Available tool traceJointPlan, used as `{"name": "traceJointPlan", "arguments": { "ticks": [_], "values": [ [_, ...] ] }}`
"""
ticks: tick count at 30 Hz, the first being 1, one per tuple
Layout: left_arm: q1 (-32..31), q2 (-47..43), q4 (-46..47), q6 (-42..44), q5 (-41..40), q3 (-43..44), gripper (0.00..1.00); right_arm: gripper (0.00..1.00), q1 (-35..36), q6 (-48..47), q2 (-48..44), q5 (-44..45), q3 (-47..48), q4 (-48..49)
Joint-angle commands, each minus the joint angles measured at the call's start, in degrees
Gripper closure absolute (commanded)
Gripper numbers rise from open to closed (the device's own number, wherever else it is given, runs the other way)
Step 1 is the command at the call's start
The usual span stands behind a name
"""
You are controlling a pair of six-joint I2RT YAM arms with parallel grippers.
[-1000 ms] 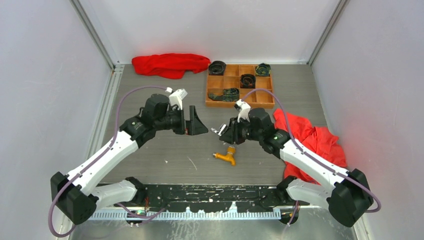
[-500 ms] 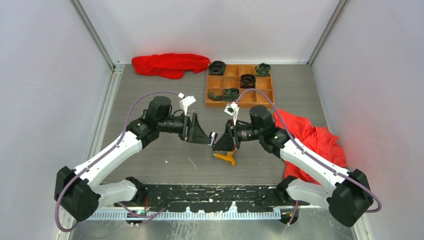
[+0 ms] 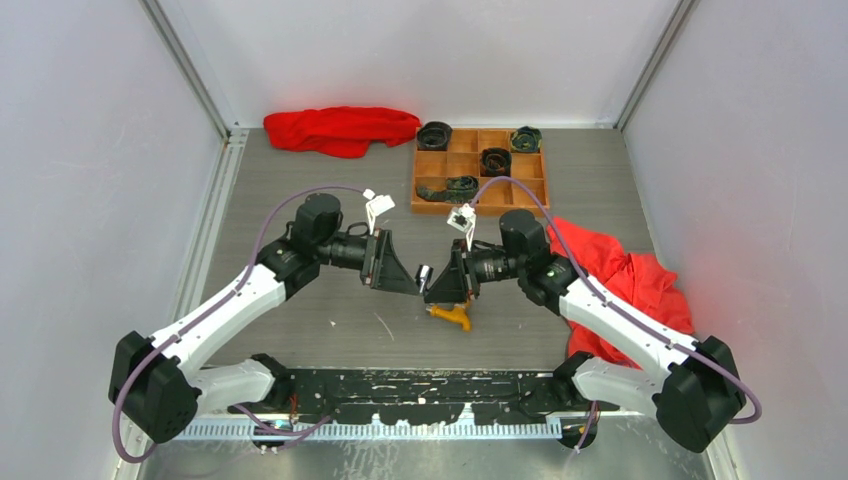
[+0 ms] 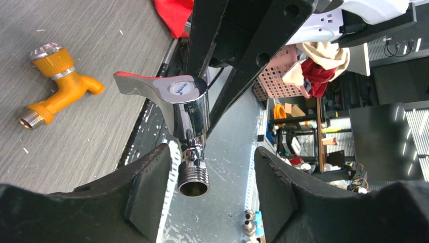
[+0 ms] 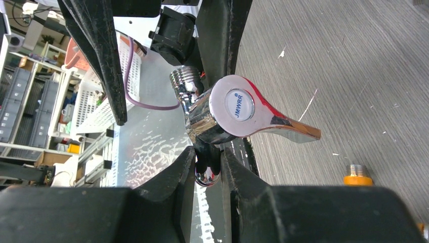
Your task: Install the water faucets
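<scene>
the left gripper [image 4: 210,158] has closed in on the silver faucet [image 4: 189,116], jaws narrower yet still apart either side of its threaded end. the right gripper [image 5: 208,161] stays clamped on its other end. the orange faucet [image 4: 56,85] lies just below. a handover looks near.

The shiny silver metal faucet [image 4: 189,111] hangs above the counter [image 3: 300,170], gripped in the right pincer [image 5: 207,167], with the left pincer [image 4: 210,177] astride it, not touching. Just before it, on the counter, lies the orange-yellow bent-spout faucet [image 3: 450,314]; the wooden compartment tray [image 3: 430,209] stands behind.
</scene>
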Motion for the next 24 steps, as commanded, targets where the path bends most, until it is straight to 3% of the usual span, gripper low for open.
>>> {"name": "traceJointPlan", "arguments": {
  "ticks": [1,5,8,9,13,14,17,18,22,24],
  "values": [
    [0.16,-1.45,2.25,0.03,1.97,-0.70,0.38,1.00,0.00,0.48,0.47,-2.33,2.62,4.69],
    [0.16,-1.45,1.11,0.73,1.76,-1.08,0.46,1.00,0.01,0.84,0.60,-3.24,2.92,5.39],
    [0.17,-1.49,-0.81,2.74,1.59,0.01,0.68,1.00,-0.01,1.07,0.32,-2.66,3.20,5.36],
    [0.16,-1.69,-2.27,3.90,1.20,0.48,0.69,1.00,0.05,1.15,0.11,-2.47,3.27,5.41],
    [0.16,-1.98,-4.21,5.59,2.06,1.19,0.55,1.00,0.01,1.36,-0.72,-2.12,3.11,5.54],
    [0.23,-1.99,-4.56,5.77,1.87,1.23,0.63,1.00,-0.04,1.28,-0.71,-2.14,3.06,5.42],
    [0.21,-1.66,-4.31,5.44,0.99,1.09,0.96,1.00,-0.02,0.99,-0.48,-2.29,3.11,4.79],
    [0.17,-1.57,-3.84,4.99,0.68,1.13,1.00,1.00,-0.02,0.96,-0.50,-2.20,3.03,4.73],
    [0.16,-2.12,-0.73,2.61,-2.37,0.60,1.00,0.98,-0.02,1.90,-0.37,-0.13,3.05,4.50],
    [0.16,-2.60,2.09,-0.06,-3.79,-0.29,1.00,0.84,-0.03,2.26,-0.25,2.12,3.47,3.45]
  ]
}}
